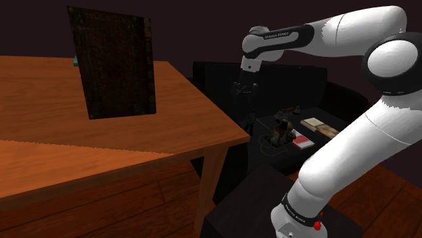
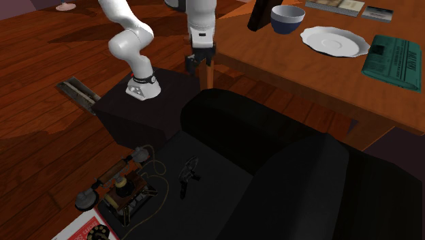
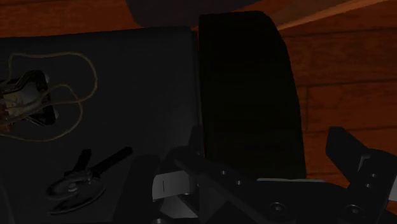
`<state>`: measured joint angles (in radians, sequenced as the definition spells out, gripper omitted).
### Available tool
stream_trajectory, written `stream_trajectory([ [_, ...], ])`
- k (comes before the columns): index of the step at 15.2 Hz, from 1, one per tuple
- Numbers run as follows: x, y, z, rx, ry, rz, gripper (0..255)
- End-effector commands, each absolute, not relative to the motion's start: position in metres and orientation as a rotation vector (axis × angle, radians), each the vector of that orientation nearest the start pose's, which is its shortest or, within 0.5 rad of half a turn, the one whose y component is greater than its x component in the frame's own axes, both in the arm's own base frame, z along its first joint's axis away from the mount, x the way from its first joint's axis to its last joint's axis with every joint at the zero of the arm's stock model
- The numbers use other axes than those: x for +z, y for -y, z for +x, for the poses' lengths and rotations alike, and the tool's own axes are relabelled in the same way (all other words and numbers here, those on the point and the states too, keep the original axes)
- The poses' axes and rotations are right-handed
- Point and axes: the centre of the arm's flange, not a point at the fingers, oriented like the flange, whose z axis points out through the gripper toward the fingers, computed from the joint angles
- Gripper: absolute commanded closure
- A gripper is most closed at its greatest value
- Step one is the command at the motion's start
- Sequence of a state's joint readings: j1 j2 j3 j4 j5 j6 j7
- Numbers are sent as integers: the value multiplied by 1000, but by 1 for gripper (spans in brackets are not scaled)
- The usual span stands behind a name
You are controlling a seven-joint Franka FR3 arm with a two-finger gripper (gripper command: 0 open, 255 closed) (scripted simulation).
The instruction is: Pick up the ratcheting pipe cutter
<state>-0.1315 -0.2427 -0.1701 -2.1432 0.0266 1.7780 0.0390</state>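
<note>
The ratcheting pipe cutter (image 2: 189, 176) is a small dark tool with a round jaw and two short handles, lying flat on a low black surface (image 2: 204, 204). The wrist view shows the cutter (image 3: 81, 183) well off to one side of the fingers, near a coiled cord. My black gripper (image 2: 199, 63) hangs open and empty high above that surface, beside the wooden table's corner leg, far from the cutter. Seen from the shoulder camera, the gripper (image 1: 245, 88) points down just past the table edge. Both fingers (image 3: 191, 159) stand wide apart over a black armrest (image 3: 248, 95).
An old telephone set (image 2: 124, 185) with a looping cord lies beside the cutter. A black armchair (image 2: 286, 150) holds the cutter on its seat. The wooden table (image 2: 320, 75) carries a bowl (image 2: 287, 18), a plate (image 2: 335, 41) and a green book (image 2: 391, 61). A dark board (image 1: 113, 62) stands upright on it.
</note>
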Motion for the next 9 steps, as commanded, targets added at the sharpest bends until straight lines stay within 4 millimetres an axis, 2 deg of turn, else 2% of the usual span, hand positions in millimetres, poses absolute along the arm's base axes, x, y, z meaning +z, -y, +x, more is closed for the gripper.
stream_trajectory([
  [1, 481, 164, 465, 199, -585, -2992, 0],
  [9, 428, 253, 510, 279, -843, -2904, 0],
])
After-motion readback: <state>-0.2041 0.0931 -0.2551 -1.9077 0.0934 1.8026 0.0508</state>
